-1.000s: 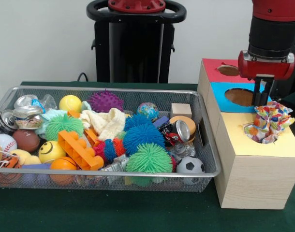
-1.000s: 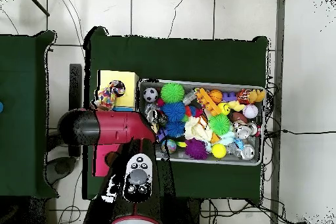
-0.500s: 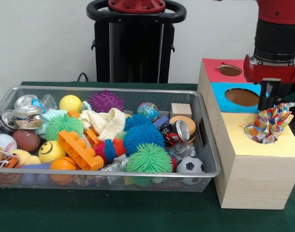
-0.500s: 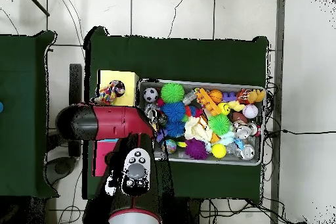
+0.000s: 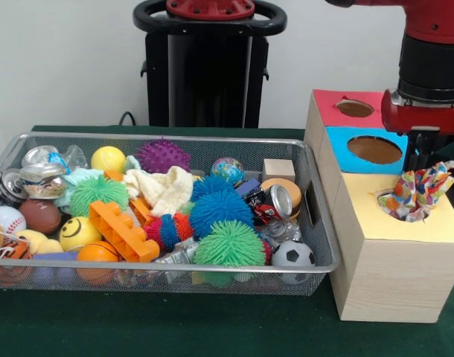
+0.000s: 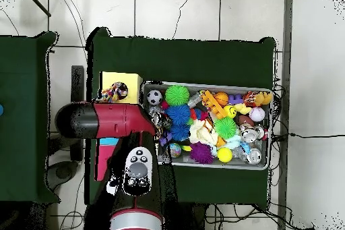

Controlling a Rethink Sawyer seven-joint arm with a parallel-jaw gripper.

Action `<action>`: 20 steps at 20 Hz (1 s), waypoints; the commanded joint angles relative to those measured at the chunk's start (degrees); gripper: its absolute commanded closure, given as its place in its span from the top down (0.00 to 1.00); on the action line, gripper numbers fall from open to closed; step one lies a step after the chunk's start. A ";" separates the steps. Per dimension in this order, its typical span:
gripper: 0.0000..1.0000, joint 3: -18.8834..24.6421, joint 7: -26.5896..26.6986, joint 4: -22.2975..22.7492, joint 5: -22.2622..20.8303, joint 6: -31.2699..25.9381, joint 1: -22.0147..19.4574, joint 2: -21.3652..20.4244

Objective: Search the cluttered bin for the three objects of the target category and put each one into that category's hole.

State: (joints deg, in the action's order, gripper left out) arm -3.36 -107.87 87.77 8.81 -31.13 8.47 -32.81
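While the spotted cloth [image 5: 417, 193] is being left bunched in the yellow-surrounded hole [image 5: 387, 199], half in and spilling over its rim, delivery is being judged nearly done; no further spotted pieces are being seen in the wire bin [image 5: 212, 268]. The claw [image 5: 419, 152] is being held narrow.
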 commanded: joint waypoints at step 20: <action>0.00 2.67 -6.84 -13.92 -0.89 0.77 -3.02 7.72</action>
State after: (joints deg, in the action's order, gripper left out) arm -3.52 -107.87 82.17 8.24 -39.62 8.26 -30.50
